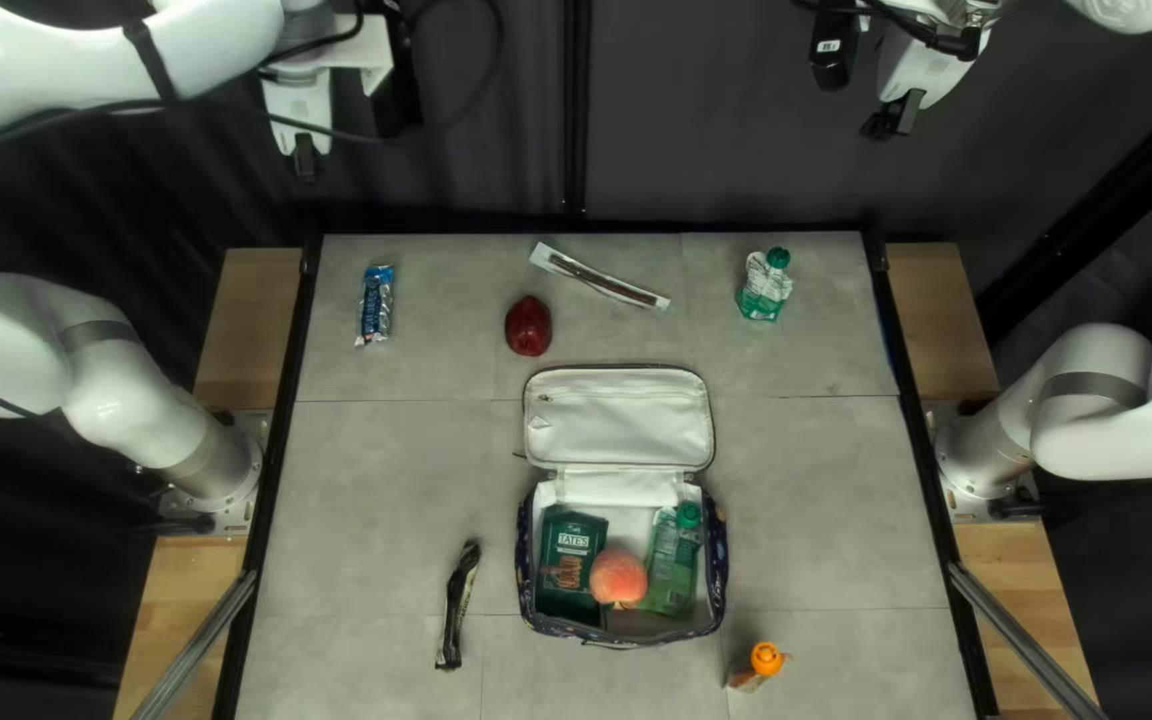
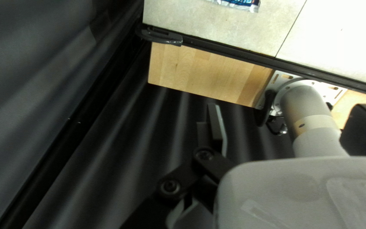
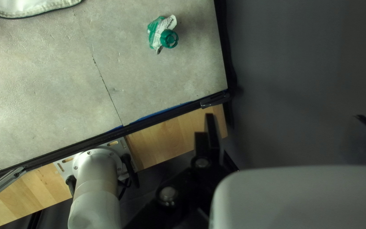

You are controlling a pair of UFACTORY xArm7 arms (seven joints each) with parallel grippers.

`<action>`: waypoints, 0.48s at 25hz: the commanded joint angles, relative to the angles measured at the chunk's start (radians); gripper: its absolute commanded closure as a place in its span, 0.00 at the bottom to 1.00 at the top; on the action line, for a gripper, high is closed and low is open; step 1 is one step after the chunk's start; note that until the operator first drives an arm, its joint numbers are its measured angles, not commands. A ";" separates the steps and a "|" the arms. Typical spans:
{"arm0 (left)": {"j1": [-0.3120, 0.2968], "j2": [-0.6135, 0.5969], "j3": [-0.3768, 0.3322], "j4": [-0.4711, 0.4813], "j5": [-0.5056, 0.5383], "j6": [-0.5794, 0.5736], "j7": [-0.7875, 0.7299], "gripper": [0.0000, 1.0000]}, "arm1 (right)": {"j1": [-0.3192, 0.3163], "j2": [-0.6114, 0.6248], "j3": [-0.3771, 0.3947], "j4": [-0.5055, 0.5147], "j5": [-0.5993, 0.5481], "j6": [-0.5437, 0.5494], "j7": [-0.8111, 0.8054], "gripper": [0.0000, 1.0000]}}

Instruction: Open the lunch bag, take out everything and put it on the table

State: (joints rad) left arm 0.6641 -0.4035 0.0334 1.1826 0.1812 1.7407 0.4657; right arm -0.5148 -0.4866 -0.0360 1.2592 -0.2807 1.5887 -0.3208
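The left claw (image 1: 305, 160) and right claw (image 1: 891, 122) are hanging wide open, empty. A peach (image 1: 618, 578), box (image 1: 569, 565) and pouch (image 1: 674, 565) are crowding the open bag (image 1: 616, 420); a wrapper (image 1: 458, 600) is lying beside it.

Grey slab counter (image 1: 386, 480) fills the middle, with thin seams splitting it into panels. A black frame (image 1: 281, 450) rims it. Pale wood boards (image 1: 246, 300) flank it at nine and three o'clock. At twelve o'clock a dark curtain (image 1: 696, 120) hangs behind, a black post (image 1: 576, 100) running down its centre. Metal struts (image 1: 196, 640) angle off at seven and five o'clock. The counter is evenly lit, its surroundings dark.
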 commanded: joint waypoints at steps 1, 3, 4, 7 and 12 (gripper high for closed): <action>0.033 -0.005 0.122 0.011 -0.025 -0.035 0.162 0.00 | 0.030 -0.093 0.055 -0.128 0.032 -0.050 0.070 0.00; 0.035 -0.023 0.139 -0.013 -0.031 -0.044 0.183 0.00 | 0.063 -0.159 0.127 -0.205 0.074 -0.063 0.150 0.00; 0.036 -0.034 0.143 -0.026 -0.033 -0.047 0.186 0.00 | 0.079 -0.179 0.164 -0.228 0.095 -0.064 0.186 0.00; 0.041 -0.068 0.151 -0.055 -0.033 -0.046 0.194 0.00 | 0.141 -0.208 0.293 -0.274 0.172 -0.078 0.297 0.00; 0.045 -0.120 0.142 -0.094 -0.037 -0.040 0.174 0.00 | 0.227 -0.133 0.434 -0.284 0.249 -0.158 0.336 0.00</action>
State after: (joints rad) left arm 0.7082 -0.5117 0.1790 1.0990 0.1457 1.6994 0.6463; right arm -0.3315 -0.6611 0.3373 0.9846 -0.0709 1.4762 0.0054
